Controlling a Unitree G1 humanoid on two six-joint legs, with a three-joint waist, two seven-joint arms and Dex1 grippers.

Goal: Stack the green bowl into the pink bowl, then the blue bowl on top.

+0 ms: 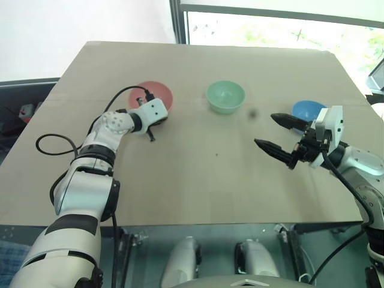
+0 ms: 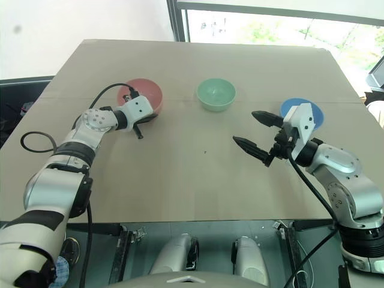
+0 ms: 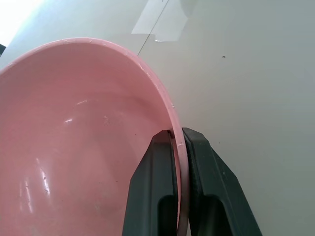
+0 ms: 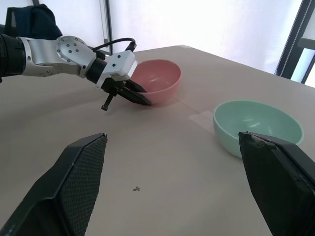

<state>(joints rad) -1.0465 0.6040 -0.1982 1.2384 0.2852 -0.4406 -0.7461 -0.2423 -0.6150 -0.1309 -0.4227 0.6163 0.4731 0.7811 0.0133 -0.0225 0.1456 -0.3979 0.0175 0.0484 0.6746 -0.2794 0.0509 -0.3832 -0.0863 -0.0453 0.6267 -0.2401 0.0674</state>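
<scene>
The pink bowl (image 1: 157, 93) stands at the table's far left. My left gripper (image 3: 178, 135) is shut on its near rim, one finger inside the bowl and one outside. The green bowl (image 1: 225, 96) sits upright and empty at the far middle, with nothing touching it. The blue bowl (image 1: 306, 110) is at the far right, partly hidden behind my right hand. My right gripper (image 1: 265, 130) hovers open above the table, between the green and blue bowls and nearer to me, with nothing between its fingers.
The beige table (image 1: 198, 168) has bare surface in front of the three bowls. A strip of clear tape (image 3: 165, 22) lies on it between the pink and green bowls. A window runs behind the far edge.
</scene>
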